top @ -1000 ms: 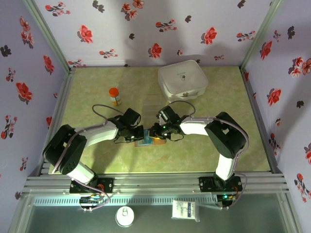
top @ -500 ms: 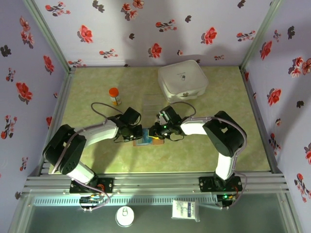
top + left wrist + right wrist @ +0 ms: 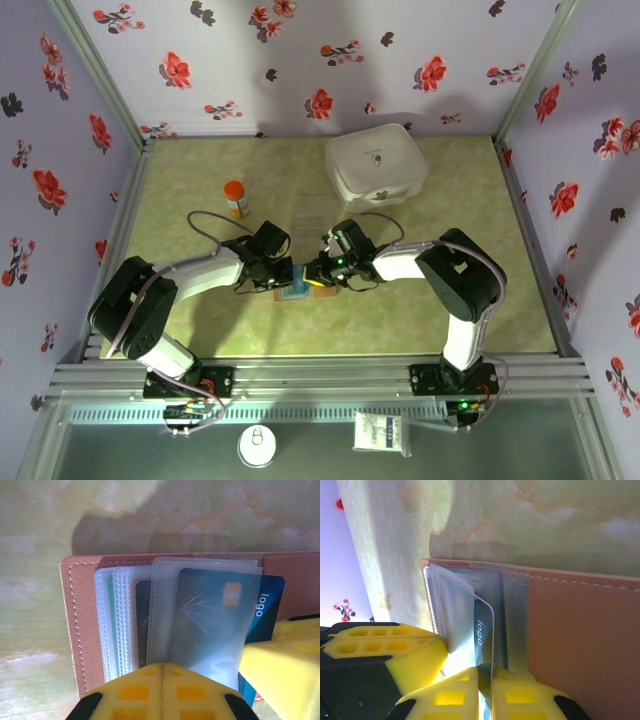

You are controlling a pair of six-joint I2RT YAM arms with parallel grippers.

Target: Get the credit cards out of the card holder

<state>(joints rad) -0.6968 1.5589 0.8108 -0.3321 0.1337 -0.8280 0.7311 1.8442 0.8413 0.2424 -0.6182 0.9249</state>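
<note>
The tan-brown card holder (image 3: 322, 293) lies open on the green table between my two grippers. In the left wrist view its leather (image 3: 75, 620) carries a fan of clear plastic sleeves (image 3: 125, 615). A blue credit card (image 3: 267, 600) printed "logo" sticks partway out of the front sleeve toward the right. My left gripper (image 3: 163, 669) is shut on the near edge of that sleeve. My right gripper (image 3: 487, 672) is closing on the blue card's (image 3: 482, 625) edge, beside the wallet's leather (image 3: 580, 630). From above, the left gripper (image 3: 283, 277) and right gripper (image 3: 318, 272) nearly touch.
A white rounded square case (image 3: 376, 166) sits at the back right. An orange-capped bottle (image 3: 236, 197) stands at the back left, and a clear plastic tray (image 3: 315, 210) lies just behind the wallet. Flowered walls close in the table on three sides.
My right gripper's fingers are closing onto the blue card and the arm has edged slightly left. The left gripper stays clamped in place.
</note>
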